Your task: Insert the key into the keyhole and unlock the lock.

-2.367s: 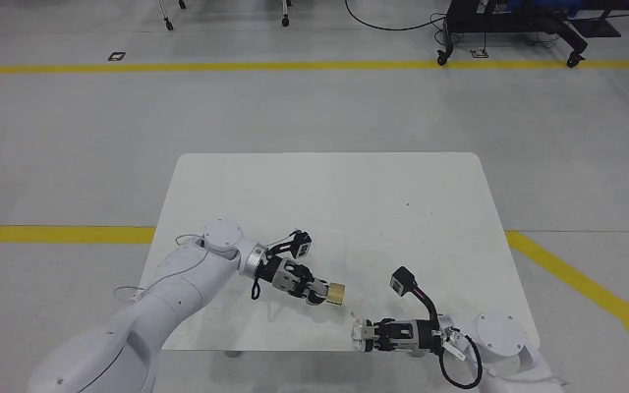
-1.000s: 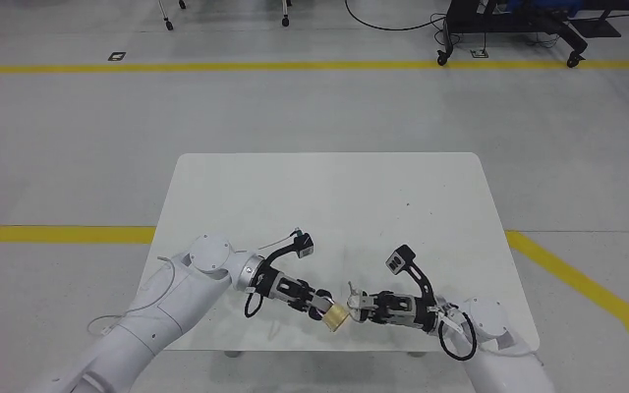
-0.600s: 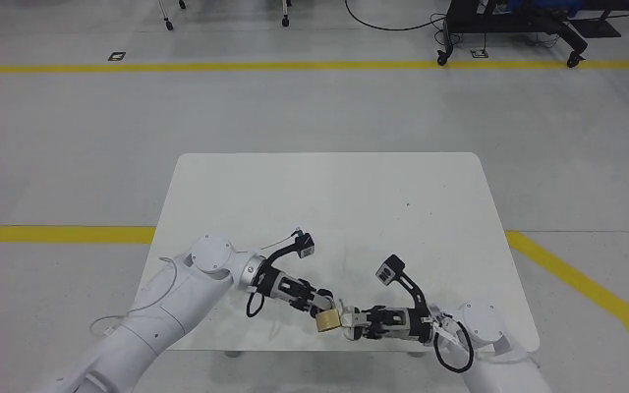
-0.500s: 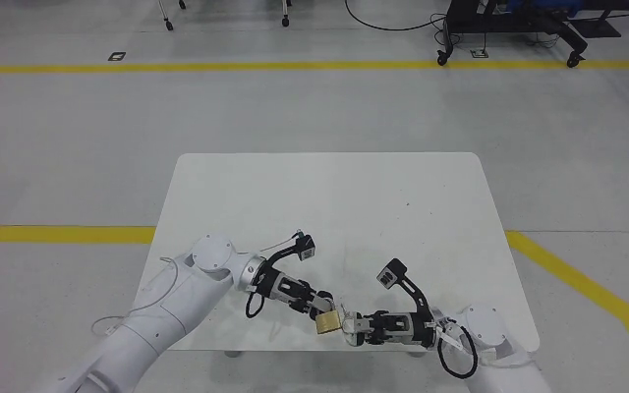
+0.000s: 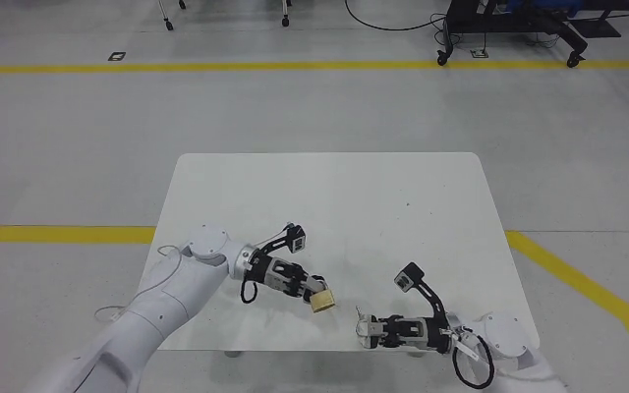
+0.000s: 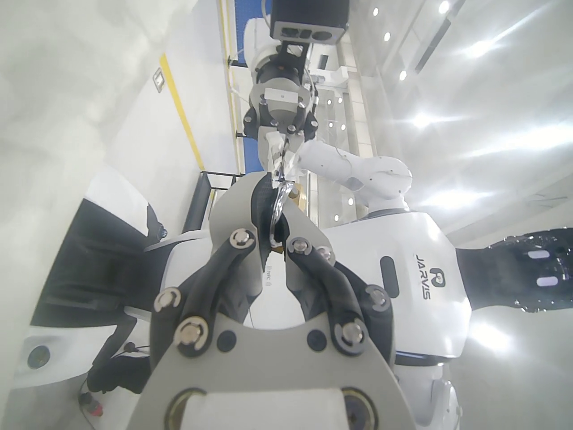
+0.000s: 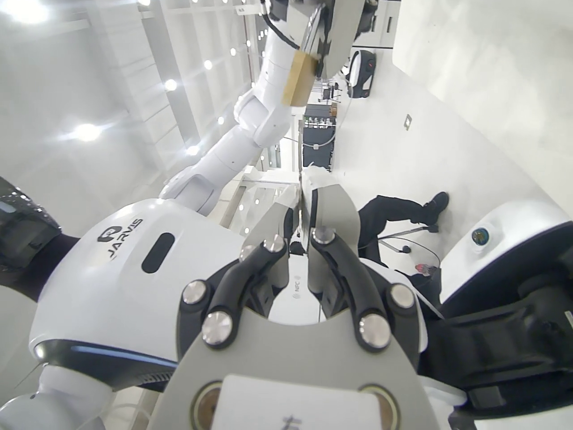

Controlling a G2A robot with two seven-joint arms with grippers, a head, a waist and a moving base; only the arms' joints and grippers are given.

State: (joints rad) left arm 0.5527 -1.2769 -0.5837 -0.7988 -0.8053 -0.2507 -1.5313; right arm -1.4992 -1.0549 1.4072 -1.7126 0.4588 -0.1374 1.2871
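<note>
my left arm bends at the elbow, forearm angled inward, left gripper [image 5: 307,291] pinched closed. my right arm lies low, pointing inward — right gripper [image 5: 362,334] also clamped closed, its tip facing the left one, the two apart.

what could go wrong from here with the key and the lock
1. The key in the right tool and the lock in the left tool are apart, both held in the air. A slightly off approach could strike the brass body instead of entering.
2. The lock sticks out beyond the left tool's tips, so a push may swing it.
3. A slip could drop either onto the table.
</note>
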